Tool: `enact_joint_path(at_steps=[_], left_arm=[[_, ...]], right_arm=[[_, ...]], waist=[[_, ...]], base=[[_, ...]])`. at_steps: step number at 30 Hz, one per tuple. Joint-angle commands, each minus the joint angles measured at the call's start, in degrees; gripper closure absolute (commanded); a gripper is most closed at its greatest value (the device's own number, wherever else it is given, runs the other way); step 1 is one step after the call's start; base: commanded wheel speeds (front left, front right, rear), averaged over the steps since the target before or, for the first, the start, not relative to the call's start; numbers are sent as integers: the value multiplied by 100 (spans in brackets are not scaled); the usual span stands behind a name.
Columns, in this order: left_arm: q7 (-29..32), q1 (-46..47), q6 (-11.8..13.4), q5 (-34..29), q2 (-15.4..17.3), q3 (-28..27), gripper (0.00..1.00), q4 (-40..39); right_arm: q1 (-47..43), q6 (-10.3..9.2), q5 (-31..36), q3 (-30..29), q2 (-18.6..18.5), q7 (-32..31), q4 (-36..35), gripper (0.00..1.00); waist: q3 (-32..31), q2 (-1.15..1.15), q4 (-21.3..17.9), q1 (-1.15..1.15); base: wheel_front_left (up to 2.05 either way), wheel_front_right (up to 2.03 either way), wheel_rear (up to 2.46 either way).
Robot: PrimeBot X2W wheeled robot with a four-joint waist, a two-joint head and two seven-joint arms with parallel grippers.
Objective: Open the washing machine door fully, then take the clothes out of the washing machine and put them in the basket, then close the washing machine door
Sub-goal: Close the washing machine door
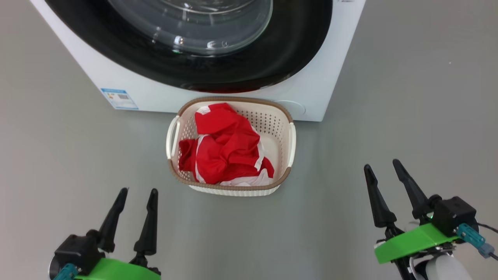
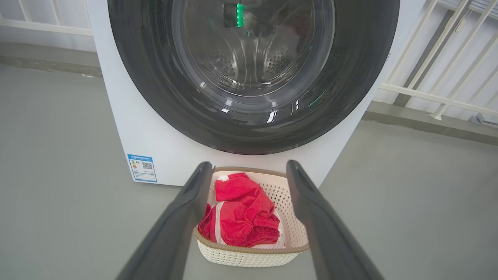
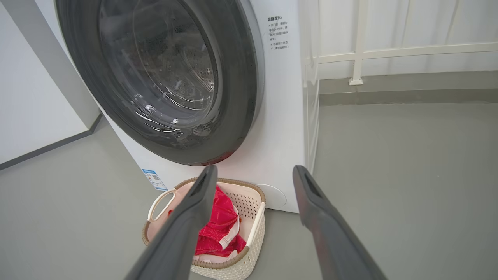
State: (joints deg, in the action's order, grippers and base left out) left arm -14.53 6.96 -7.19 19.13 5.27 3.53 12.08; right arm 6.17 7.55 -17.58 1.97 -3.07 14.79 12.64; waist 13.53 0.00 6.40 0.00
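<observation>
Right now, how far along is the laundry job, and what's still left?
It looks finished. Done: the red clothes lie in the basket before the washing machine, and the washing machine door sits shut, no fabric showing through its glass. In hand: nothing; the left gripper and right gripper are open and empty. Left: nothing that I can see.

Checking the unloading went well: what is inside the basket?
Crumpled red clothes with white trim lie inside the basket, leaving one inner wall bare. Anything beneath them, and most of the basket's bottom, is covered.
</observation>
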Motion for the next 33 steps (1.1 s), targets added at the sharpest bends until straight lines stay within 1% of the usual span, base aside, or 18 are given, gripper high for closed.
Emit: enact_joint_path(at_steps=[1,16,23,33], left_arm=[[-47,-61,-30,-42,140,-253,0,-120],[-47,-599,-30,-114,169,-433,0,-273],[-47,-793,-30,-124,160,-437,0,-375],[-47,-877,-30,-101,173,-397,0,-442]], right_arm=[[-97,-6,-17,71,17,21,-169,0],[-743,-6,-96,-166,19,21,-239,0],[-1016,-6,-102,-286,19,21,-274,0],[-1080,-6,-127,-335,19,21,-300,0]], waist=[[-151,0,-141,0],[-430,0,-470,0],[-535,0,-529,0],[-591,0,-566,0]], base=[[0,0,0],[0,0,0],[0,0,0],[0,0,0]])
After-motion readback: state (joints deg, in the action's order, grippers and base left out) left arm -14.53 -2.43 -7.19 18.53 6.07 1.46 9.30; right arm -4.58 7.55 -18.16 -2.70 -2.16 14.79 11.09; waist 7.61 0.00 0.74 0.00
